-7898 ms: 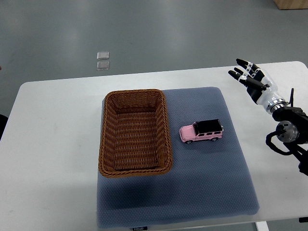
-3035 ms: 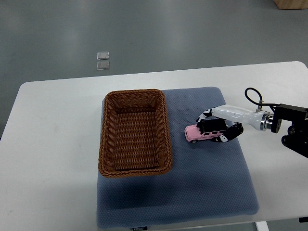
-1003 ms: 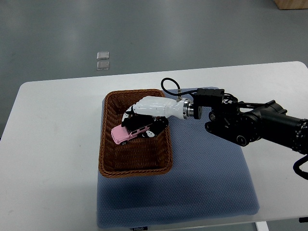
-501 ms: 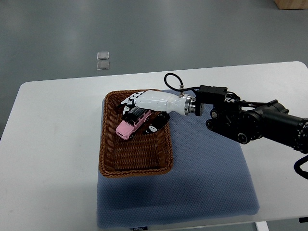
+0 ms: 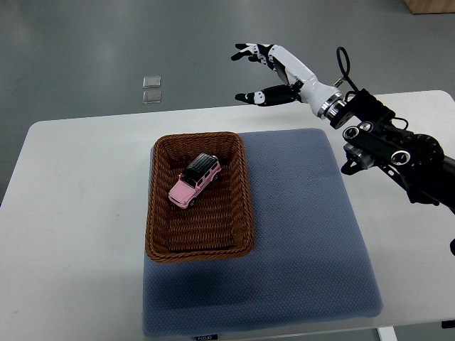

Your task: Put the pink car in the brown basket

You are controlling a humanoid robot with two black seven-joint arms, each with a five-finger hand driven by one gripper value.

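The pink car [image 5: 194,180] now lies released inside the brown basket [image 5: 200,197], resting diagonally on the basket floor in its far half, no longer gripped as it was half a second ago. The right hand [image 5: 272,72] has withdrawn up and away, beyond the basket's far right corner, with its fingers spread and holding nothing. By this evidence the placement appears complete; the left arm does not show in the view.
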